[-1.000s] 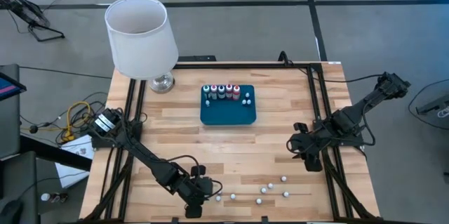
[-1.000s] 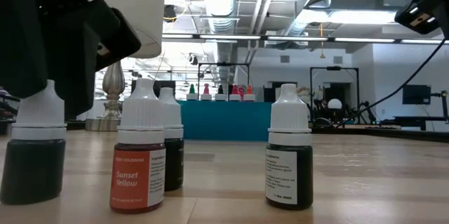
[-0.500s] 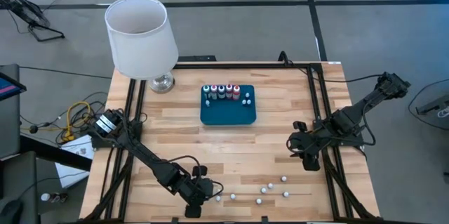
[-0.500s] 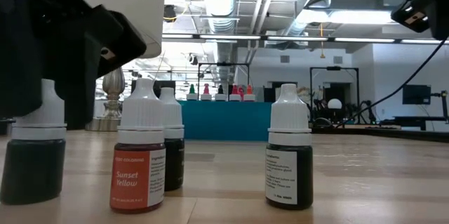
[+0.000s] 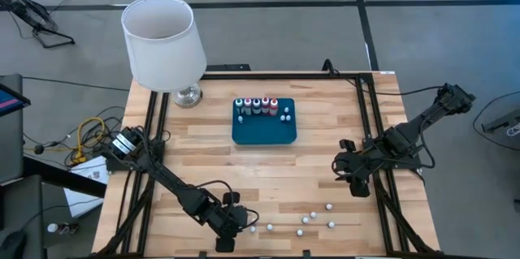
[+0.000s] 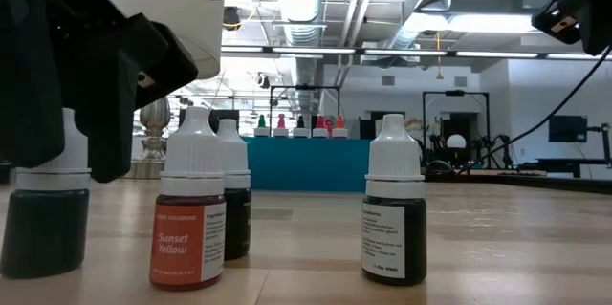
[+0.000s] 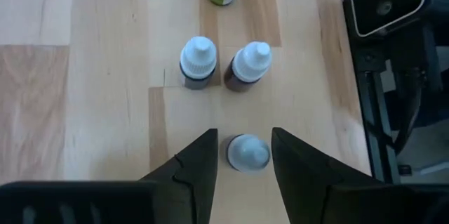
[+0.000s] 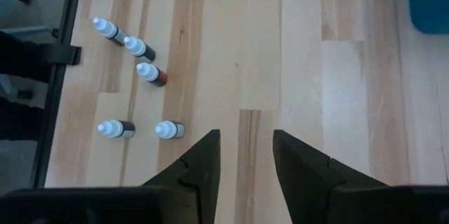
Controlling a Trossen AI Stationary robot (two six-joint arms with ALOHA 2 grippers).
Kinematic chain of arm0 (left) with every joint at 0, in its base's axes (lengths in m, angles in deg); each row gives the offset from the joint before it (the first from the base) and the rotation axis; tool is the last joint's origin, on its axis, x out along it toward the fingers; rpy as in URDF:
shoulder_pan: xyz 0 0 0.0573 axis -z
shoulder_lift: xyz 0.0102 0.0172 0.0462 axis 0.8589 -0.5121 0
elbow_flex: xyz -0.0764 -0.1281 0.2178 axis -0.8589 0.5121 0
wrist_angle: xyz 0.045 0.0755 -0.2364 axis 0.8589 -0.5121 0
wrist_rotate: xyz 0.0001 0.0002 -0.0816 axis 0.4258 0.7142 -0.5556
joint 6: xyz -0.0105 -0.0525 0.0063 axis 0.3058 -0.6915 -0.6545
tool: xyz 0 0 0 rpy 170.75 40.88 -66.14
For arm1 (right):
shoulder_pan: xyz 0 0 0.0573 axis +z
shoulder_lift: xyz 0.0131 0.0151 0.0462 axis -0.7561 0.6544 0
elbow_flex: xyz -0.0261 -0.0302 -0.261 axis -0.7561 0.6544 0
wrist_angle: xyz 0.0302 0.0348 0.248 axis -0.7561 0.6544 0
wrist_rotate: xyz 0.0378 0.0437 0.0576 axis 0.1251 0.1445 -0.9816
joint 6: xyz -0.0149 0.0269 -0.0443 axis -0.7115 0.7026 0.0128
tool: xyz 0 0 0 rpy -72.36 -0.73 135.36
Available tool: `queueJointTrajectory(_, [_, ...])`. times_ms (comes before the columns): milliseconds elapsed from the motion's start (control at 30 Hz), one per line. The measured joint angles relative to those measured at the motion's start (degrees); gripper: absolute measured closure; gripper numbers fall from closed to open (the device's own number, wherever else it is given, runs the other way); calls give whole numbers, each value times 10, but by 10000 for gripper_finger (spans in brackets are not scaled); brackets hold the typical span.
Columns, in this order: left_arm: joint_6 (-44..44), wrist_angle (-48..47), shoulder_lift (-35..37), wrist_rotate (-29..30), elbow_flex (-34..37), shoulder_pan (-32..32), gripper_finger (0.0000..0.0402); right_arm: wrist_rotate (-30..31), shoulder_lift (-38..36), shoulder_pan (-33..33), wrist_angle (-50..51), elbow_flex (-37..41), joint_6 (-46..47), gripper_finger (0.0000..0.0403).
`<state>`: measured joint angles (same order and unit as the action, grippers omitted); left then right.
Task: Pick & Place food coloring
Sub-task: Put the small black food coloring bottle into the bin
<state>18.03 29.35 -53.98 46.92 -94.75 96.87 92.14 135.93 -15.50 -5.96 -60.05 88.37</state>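
Left gripper [image 7: 243, 155] open, straddling white-capped bottle [image 7: 248, 153], fingers apart from it

4 cams: 1 overhead, 1 at tabletop level, 2 on the wrists

High cam looks steeply down on the whole tabletop [image 5: 325, 153] w/ both arms. Low cam sits level, right up close to the loose bottles [image 6: 186, 195], teal tray [image 6: 306, 163] far behind; high shares both. Wrist cams look down past their own fingers [image 7: 200, 164] at those same bottles.
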Motion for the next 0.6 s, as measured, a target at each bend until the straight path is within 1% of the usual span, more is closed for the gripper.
queueJointTrajectory(300, [-38, -3, 0, -8, 0, 0, 276, 0, 0, 0, 0, 0, 0, 282])
queueJointTrajectory(433, [-41, -4, 0, -9, 0, 0, 277, 0, 0, 0, 0, 0, 0, 282])
queueJointTrajectory(500, [-41, -4, 0, -9, 0, 0, 284, 0, 0, 0, 0, 0, 0, 282])
queueJointTrajectory(600, [-40, -4, 0, -10, 0, 0, 306, 0, 0, 0, 0, 0, 0, 282])
